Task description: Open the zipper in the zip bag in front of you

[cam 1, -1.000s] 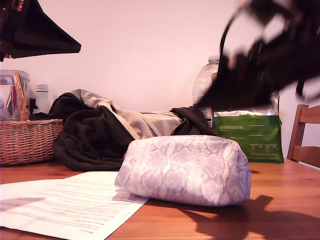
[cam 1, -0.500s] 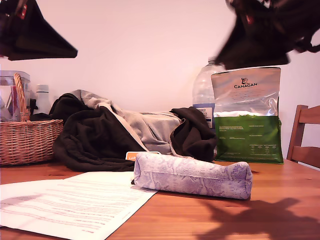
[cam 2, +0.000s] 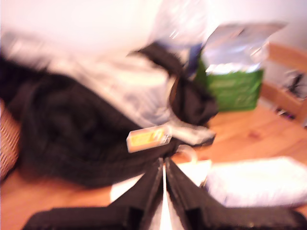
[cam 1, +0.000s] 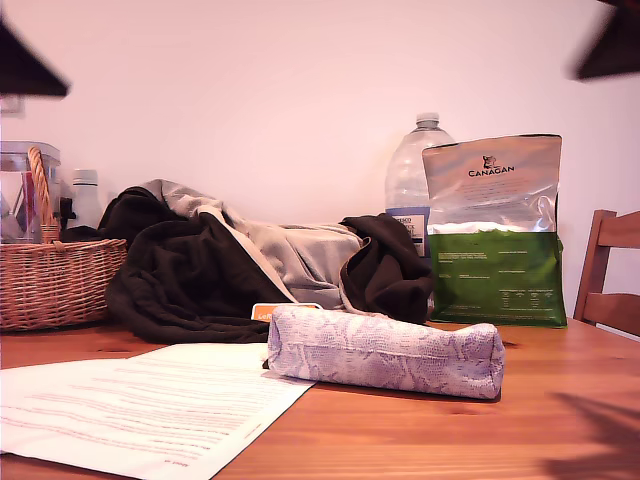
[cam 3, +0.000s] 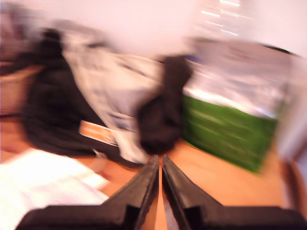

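The first tool (cam 2: pixel 164 179) shows in its blurred wrist view with both dark jaws pressed nearly together, holding nothing. The second tool (cam 3: pixel 159 175) is likewise closed and empty. In the exterior view only dark arm fragments show at the upper left and upper right corners, high above the tabletop (cam 1: pixel 400 440).

Soft lilac-white snakeskin-print pouch (cam 1: pixel 385 352), matt, on smooth wooden table (cam 1: pixel 420 435); matt printed paper sheet (cam 1: pixel 140 408); woven wicker basket (cam 1: pixel 55 280); glossy green-silver foil bag (cam 1: pixel 495 232); crumpled dark cloth (cam 1: pixel 185 275).
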Controlling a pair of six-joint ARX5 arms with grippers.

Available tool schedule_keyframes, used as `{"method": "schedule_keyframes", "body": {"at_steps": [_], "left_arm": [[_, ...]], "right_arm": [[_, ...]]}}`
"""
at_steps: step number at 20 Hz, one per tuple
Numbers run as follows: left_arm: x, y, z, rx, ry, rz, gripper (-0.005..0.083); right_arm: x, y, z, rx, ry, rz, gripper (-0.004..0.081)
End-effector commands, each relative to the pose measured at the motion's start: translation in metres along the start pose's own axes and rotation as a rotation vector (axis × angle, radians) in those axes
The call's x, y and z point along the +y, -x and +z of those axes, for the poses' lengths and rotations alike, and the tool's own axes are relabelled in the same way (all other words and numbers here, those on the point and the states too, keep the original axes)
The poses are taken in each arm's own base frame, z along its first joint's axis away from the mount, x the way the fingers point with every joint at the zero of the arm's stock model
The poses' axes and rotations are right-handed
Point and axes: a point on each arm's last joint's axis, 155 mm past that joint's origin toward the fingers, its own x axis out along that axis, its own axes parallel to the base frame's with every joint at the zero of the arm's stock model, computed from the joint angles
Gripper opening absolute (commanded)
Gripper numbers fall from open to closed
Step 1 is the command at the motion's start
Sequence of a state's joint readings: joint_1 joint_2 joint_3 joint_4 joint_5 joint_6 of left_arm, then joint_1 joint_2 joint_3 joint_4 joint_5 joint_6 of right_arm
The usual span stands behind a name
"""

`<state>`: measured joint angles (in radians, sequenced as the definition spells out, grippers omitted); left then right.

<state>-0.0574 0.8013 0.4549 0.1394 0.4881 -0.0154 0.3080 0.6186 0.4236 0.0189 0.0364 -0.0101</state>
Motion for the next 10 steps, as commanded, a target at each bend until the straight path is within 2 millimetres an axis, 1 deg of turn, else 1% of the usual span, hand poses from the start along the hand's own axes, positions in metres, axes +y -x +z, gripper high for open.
{"method": "schedule_keyframes", "body": {"at_steps": [1, 2, 4, 7, 10], "left_arm": [[0.003, 0.009, -0.013, -0.002, 0.013, 0.020, -0.0020], [0.003, 0.014, -0.014, -0.012, 0.029, 0.028, -0.0020], [-0.003, 0.023, -0.013, -0.031, 0.041, 0.023, -0.0020], [-0.011, 0.036, -0.013, -0.033, 0.034, 0.018, -0.0019], [-0.016, 0.045, -0.017, -0.020, 0.050, 0.020, -0.0019]], "right_arm": [[-0.007, 0.014, -0.004, -0.022, -0.040, -0.024, -0.0013], [-0.010, 0.021, -0.006, -0.030, -0.052, -0.032, -0.0013], [-0.010, 0.038, -0.010, -0.028, -0.055, -0.033, -0.0013], [-0.008, 0.059, -0.010, -0.051, -0.055, -0.021, -0.0013], [-0.008, 0.070, -0.012, -0.059, -0.061, -0.024, -0.0013]]}}
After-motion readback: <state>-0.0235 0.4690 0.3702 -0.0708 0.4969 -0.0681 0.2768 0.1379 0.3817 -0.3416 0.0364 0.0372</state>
